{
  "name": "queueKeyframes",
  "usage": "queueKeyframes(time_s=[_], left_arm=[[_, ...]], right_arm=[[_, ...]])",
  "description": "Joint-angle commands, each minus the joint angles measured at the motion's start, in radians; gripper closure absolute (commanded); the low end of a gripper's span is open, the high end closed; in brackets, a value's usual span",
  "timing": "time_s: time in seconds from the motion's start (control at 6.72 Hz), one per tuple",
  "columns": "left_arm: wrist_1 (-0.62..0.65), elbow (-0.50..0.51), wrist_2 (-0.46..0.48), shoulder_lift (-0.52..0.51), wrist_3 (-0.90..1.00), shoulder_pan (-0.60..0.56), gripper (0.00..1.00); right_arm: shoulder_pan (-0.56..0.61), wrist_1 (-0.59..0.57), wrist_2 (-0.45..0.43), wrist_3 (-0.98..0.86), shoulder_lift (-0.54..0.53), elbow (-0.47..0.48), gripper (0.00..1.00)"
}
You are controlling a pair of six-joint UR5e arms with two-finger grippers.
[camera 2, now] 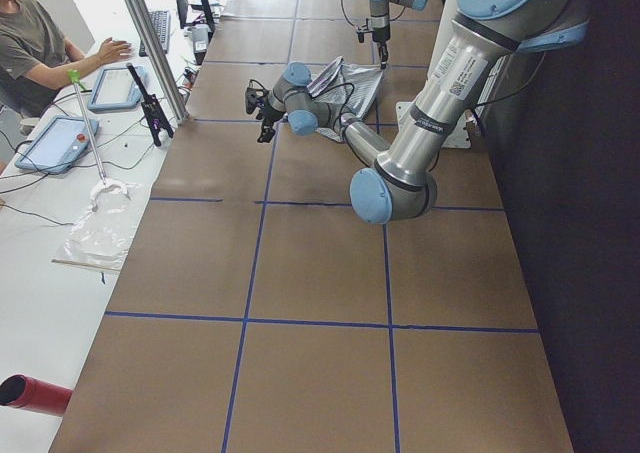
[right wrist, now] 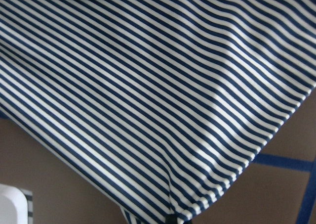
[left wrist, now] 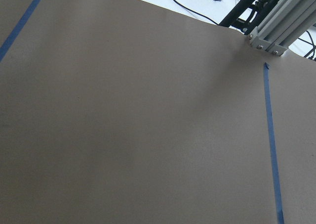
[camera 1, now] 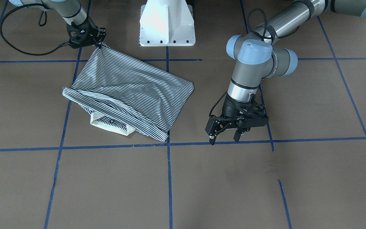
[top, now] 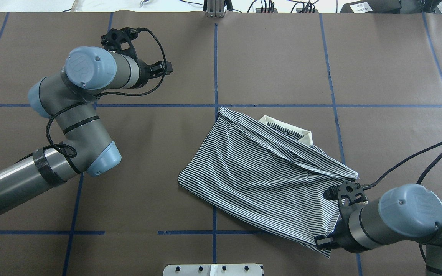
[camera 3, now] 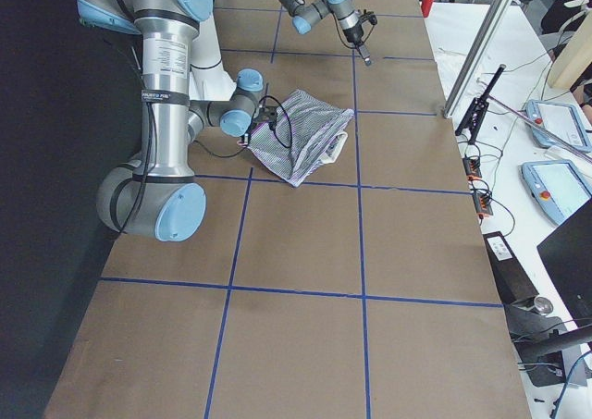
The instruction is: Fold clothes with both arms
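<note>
Shirt: one corner pinched in right fingers, long axis diagonal across table. Left fingers: wide, empty, nearest the opposite free corner

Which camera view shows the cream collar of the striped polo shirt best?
Exterior front-facing view: the cream collar lies nearest, unobstructed. Overhead shows it partly behind the striped polo shirt; exterior right shows it tiny.

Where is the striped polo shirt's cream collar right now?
In the overhead view, the cream collar pokes from the striped polo shirt's far edge, right of centre.
</note>
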Motion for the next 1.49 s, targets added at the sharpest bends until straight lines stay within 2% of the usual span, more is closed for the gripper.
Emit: queueKeyframes(time_s=[0.0,0.15,0.3,0.59,0.74,0.89,1.19,1.34], left_arm=[[0.0,-0.013,-0.013,0.005,0.001,0.018,0.0],[0.003,-0.052,-0.065,0.042,-0.054,0.053,0.0],[0.017,-0.155,-0.094,0.091,-0.155,0.12,0.0],[0.25,-0.315,-0.087,0.116,-0.34,0.248,0.0],[0.371,-0.34,-0.076,0.101,-0.419,0.302,0.01],[0.426,-0.298,-0.014,0.049,-0.457,0.363,0.05],[0.422,-0.195,0.0,-0.01,-0.505,0.364,0.07],[0.42,-0.187,0.002,-0.01,-0.51,0.364,0.07]], right_arm=[[-0.034,0.001,-0.004,0.029,0.026,0.016,0.0],[0.027,0.003,-0.018,0.029,0.096,0.008,0.0],[0.12,0.003,-0.021,0.029,0.155,0.005,0.0],[0.242,0.003,-0.021,0.017,0.175,0.005,0.0],[0.267,0.003,-0.026,0.017,0.177,0.004,0.0],[0.273,0.003,-0.026,0.018,0.175,0.004,0.0],[0.275,0.004,-0.027,0.022,0.177,0.004,0.0],[0.279,0.004,-0.027,0.022,0.177,0.004,0.0]])
